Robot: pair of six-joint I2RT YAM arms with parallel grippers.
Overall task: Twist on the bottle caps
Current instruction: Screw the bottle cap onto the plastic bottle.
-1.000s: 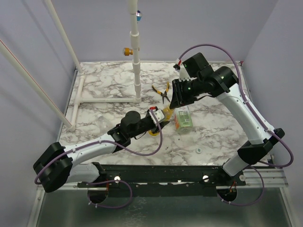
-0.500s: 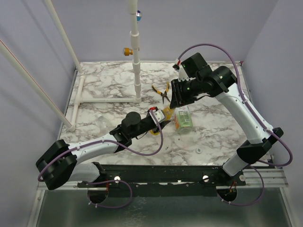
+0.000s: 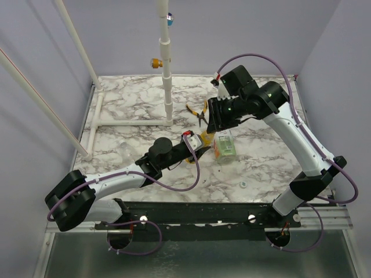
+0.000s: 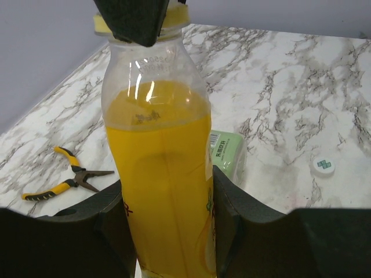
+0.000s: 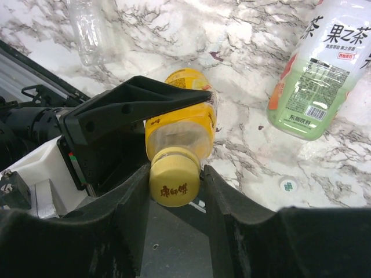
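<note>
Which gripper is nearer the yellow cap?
Right. The right gripper straddles the yellow cap, a finger on either side; the left gripper clamps the yellow bottle lower down its body.

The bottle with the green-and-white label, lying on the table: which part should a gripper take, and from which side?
Probably the middle of the bottle, from straight above, jaws across its width. It lies on its side on the table, so its two long flanks are the free, opposed faces.
</note>
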